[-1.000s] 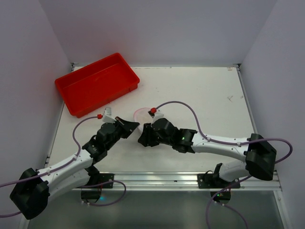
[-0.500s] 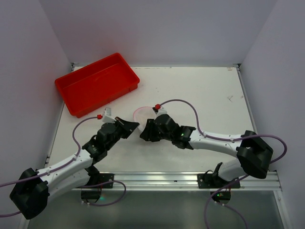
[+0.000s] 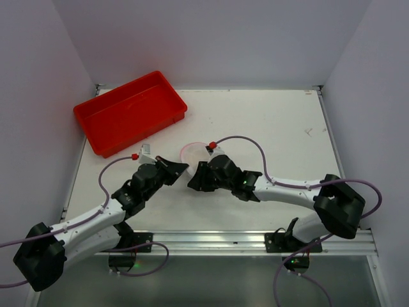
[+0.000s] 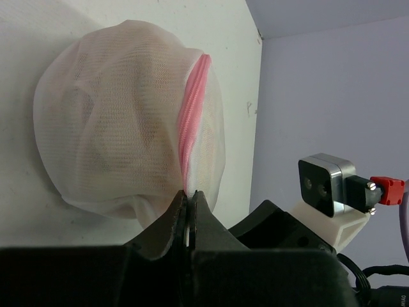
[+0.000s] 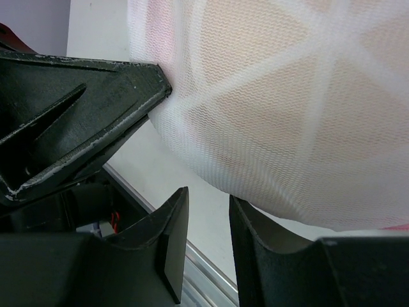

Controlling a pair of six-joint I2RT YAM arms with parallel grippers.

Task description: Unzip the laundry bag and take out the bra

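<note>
White tabletop [image 3: 275,128], with a red tray [image 3: 131,114] at its far-left corner, well apart from the work. The laundry bag [image 4: 115,128] lies left of centre, about midway between the far and near edges; it is a domed mesh pouch, and the bra [image 5: 255,64] shows through it as a beige-peach mass entirely inside. The pink zipper [image 4: 192,109] runs over the dome and looks fully closed, so the unzipping step is judged not yet begun. The left gripper [image 4: 190,195] is clenched at the near end of the zipper, with its tips against the bag. Whether the pull tab or only mesh sits between them cannot be told. The right gripper [image 5: 208,220] is narrowly parted and grasps nothing, with the bag just beside its fingers. There are 3 hazards. (1) If only mesh is pinched, a pull would drag the whole pouch instead of running the slider. (2) With the right gripper empty, nothing anchors the bag against that pull. (3) The 2 grippers sit very near each other, so a small closing move could knock them together or push the bag away.
</note>
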